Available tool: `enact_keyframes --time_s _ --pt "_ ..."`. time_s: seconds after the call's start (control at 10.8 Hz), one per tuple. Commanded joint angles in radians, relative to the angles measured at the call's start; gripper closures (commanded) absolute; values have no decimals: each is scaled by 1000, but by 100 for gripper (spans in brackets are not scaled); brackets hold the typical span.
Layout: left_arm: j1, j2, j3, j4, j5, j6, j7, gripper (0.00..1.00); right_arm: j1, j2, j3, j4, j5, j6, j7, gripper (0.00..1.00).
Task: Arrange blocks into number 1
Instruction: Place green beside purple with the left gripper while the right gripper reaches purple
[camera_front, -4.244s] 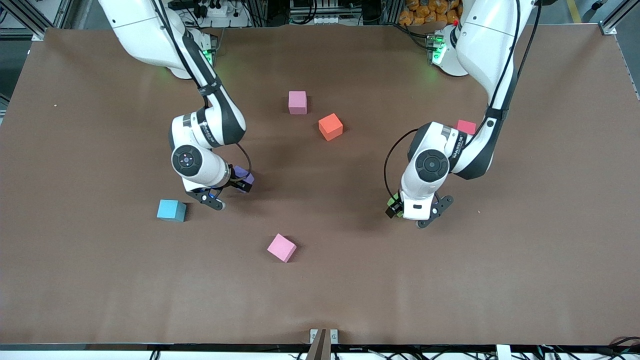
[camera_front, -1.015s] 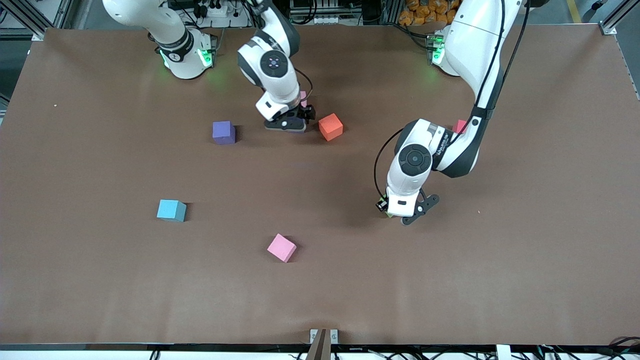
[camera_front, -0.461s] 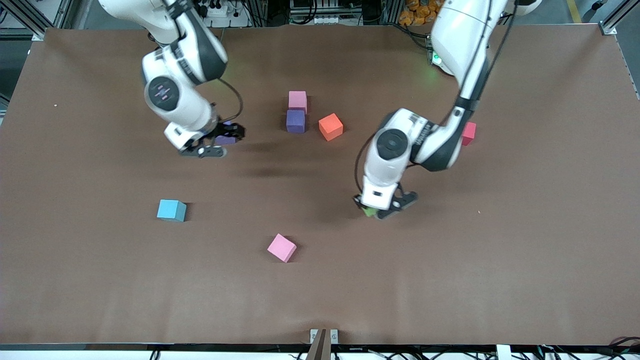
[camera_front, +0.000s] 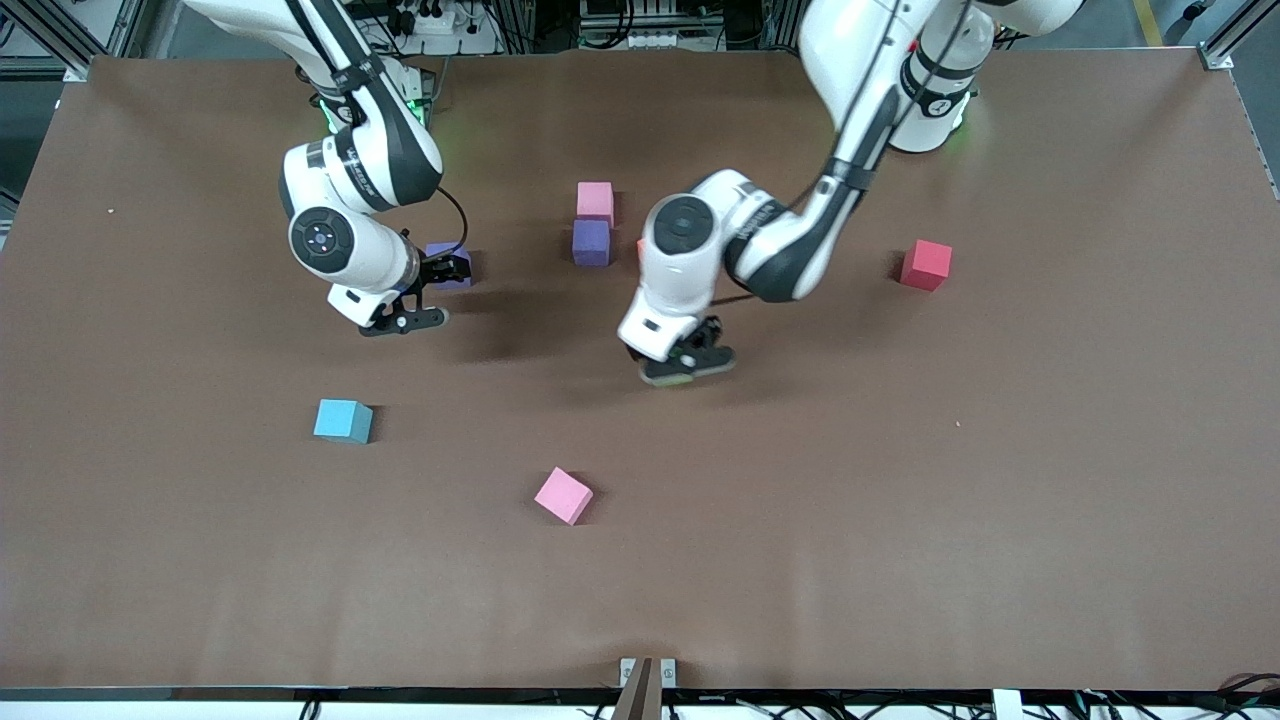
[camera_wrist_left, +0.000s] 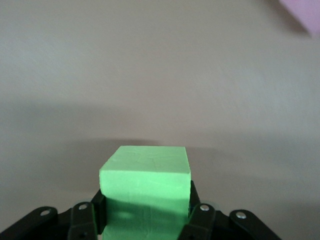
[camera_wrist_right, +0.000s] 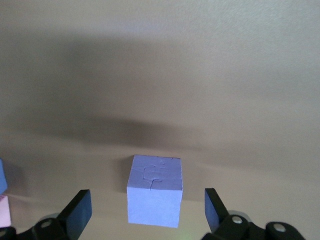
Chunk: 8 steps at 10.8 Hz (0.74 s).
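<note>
Brown surface (camera_front: 900, 480) lies under us as our left tool (camera_front: 688, 362) pinches the green cube (camera_wrist_left: 145, 192) and our right tool (camera_front: 425, 295) hangs spread well above a purple cube (camera_wrist_right: 154, 190).

The left arm is hiding nearly all of the orange block (camera_front: 640, 246); the left claw (camera_front: 688, 362) is covering most of the green block (camera_front: 677, 380).

A cyan cube (camera_front: 343, 420) sits on the brown table (camera_front: 1000, 520) toward the right arm's end, fairly near the front camera. A red cube (camera_front: 925, 265) rests toward the left arm's end — farther from the camera than the cyan one, and well apart from it. Both lie flat on the table, each alone — nothing touches either.
</note>
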Motion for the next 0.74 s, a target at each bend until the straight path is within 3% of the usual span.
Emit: enact_keyframes --time_s 0.0,0.65 --pt "-74 99 0 128 -22 -51 -2 100 -3 -10 3 -63 -10 61 -21 0" --pt "-180 136 -1 151 -22 -59 -16 100 -8 28 3 -93 62 73 -6 0"
